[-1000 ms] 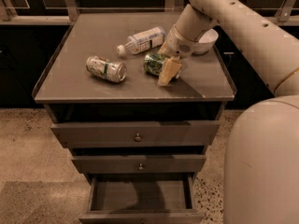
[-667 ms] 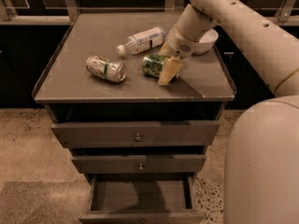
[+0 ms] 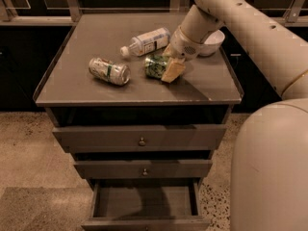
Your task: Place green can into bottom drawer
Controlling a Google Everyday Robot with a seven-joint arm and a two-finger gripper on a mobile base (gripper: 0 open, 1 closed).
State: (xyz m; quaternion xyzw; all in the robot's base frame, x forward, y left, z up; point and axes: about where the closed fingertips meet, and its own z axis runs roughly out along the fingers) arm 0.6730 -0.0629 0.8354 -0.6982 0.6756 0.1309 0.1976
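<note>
The green can (image 3: 154, 66), dark green with a mottled pattern, lies on its side on top of the cabinet, right of the middle. My gripper (image 3: 167, 63) is down at the can's right end, touching or nearly touching it, with the arm coming in from the upper right. The bottom drawer (image 3: 144, 223) is pulled out at the foot of the cabinet, and what shows of its inside is bare. Its front edge is cut off by the picture's lower border.
A pale silver-white can (image 3: 109, 70) lies left of the green can. A clear plastic bottle (image 3: 145, 41) lies behind them. A white bowl (image 3: 211, 41) stands at the back right. The two upper drawers (image 3: 141, 138) with round knobs are shut. Part of my arm (image 3: 269, 172) fills the lower right.
</note>
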